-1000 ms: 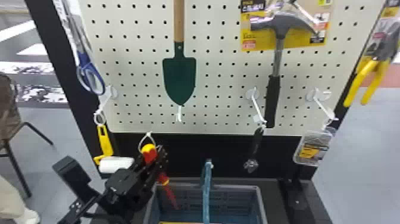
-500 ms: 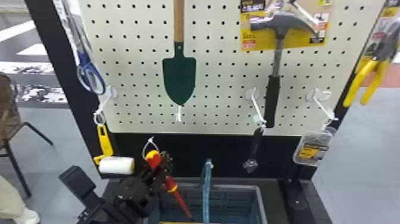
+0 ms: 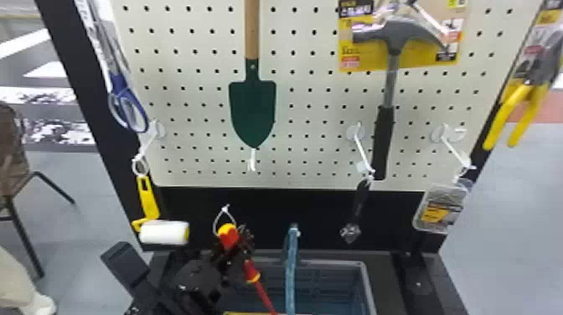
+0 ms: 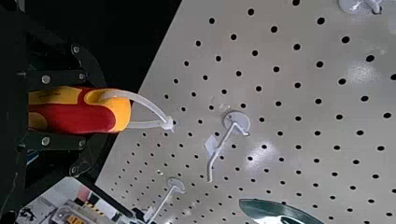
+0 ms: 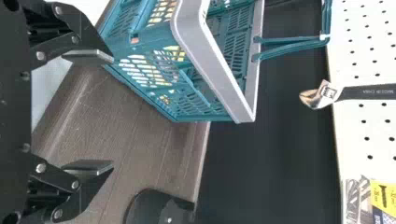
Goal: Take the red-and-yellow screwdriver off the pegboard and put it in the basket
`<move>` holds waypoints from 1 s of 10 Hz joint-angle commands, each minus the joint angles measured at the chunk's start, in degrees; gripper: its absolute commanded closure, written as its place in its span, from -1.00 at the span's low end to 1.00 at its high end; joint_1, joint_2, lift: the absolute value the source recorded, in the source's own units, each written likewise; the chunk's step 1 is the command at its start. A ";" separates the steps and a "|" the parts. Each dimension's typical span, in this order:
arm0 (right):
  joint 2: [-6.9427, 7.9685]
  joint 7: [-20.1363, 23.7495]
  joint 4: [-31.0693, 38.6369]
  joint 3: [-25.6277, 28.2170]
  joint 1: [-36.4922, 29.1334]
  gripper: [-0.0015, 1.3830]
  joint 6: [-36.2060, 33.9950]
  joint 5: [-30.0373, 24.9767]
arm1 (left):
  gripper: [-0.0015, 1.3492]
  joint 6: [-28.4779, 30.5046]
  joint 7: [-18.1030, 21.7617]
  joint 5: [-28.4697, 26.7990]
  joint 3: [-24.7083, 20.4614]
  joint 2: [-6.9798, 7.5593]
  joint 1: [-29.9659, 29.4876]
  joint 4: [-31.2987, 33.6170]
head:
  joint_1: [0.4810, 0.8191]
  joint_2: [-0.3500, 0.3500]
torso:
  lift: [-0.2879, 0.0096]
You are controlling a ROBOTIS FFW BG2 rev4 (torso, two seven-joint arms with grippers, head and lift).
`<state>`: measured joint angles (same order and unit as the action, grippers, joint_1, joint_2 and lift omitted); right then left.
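Carrying red-and-yellow, plastic-handled screwdriver (image 3: 252,272) in black left gripper (image 4: 95,110), closed round handle. Lower and farther right than a second ago, now slanting over blue-green plastic basket (image 3: 368,289); next, probably, lower and release. At black right gripper (image 5: 112,112): partly open, empty.

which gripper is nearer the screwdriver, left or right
Left. The left gripper holds the screwdriver by its handle; the right gripper is open and empty, outside the basket.

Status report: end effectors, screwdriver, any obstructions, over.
Left end effector shut on red-and-yellow screwdriver; cable-tie loop clear of hook. Right end effector open. Raised basket handle may obstruct.
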<state>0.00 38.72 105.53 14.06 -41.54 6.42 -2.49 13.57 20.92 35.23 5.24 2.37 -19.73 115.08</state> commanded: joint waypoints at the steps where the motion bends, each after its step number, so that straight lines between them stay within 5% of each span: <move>1: 0.05 0.21 0.01 0.00 0.04 -0.32 0.00 0.03 | 0.80 -1.53 0.00 -0.51 1.35 0.44 0.38 -1.95 | -0.60 0.00 | 0.26; 5: 0.05 0.57 0.01 0.00 0.04 -0.32 0.00 -0.06 | 0.80 -8.12 1.23 -1.04 4.43 1.32 2.23 -9.26 | -0.60 0.00 | 0.26; 10: 0.05 1.18 0.29 0.00 0.04 -0.32 0.00 -0.32 | 0.80 -9.00 1.41 -0.69 5.74 1.23 2.23 -11.65 | -0.60 0.00 | 0.26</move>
<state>0.00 39.89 105.79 14.06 -41.50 6.42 -2.81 4.77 22.32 34.48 10.66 3.56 -17.49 103.82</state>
